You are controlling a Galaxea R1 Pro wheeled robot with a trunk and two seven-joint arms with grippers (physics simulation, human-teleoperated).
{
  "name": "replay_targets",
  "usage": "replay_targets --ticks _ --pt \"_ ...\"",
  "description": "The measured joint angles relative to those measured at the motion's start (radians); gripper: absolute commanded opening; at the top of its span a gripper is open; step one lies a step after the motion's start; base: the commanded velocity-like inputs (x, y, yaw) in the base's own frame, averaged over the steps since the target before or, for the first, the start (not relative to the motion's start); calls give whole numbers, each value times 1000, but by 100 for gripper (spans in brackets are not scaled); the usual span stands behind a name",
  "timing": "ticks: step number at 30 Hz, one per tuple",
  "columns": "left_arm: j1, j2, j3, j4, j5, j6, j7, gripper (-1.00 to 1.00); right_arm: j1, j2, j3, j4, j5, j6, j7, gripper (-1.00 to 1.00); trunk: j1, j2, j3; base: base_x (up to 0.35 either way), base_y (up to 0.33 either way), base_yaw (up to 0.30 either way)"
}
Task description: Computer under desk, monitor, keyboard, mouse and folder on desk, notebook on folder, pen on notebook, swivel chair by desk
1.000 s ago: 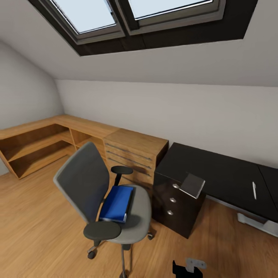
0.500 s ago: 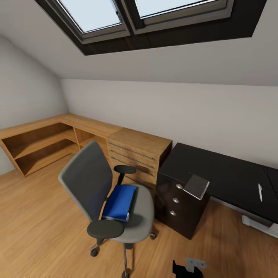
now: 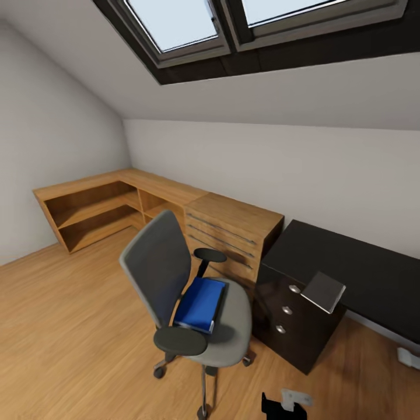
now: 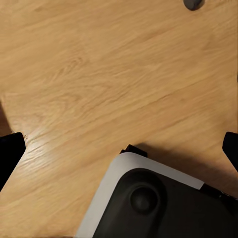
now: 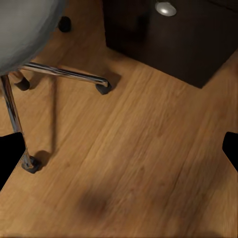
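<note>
Blue folder [image 3: 200, 303] on swivel chair [image 3: 169, 280] seat

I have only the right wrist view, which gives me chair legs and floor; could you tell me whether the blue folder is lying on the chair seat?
Observer: Yes. In the head view, the folder lies flat on the seat of the swivel chair.
Operator: Thank you. Is anything lying on the desk near the chair?
Observer: A flat grey item sits at the near corner of the desk, above the drawers, jutting over the edge.
Operator: And how is the left gripper, please?
Observer: In the left wrist view, the left gripper has its fingers wide apart with nothing between them, above the wood floor and the robot's base.
</note>
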Motion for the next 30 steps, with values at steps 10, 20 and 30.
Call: replay_targets --ticks 10,20,30 --pt "0 -2 -1 0 -1 -1 -3 100 0 -4 -1 -1 -2 0 0 100 -3 0 0 53 0 230" --pt "0 -1 -1 0 -2 -1 -3 100 -2 -57 -8 -107 -8 46 -7 100 0 0 0 110 0 10" --pt "0 -1 -1 0 0 -1 -3 100 -2 -57 -5 -441 -7 402 -10 100 0 0 0 2 0 0"
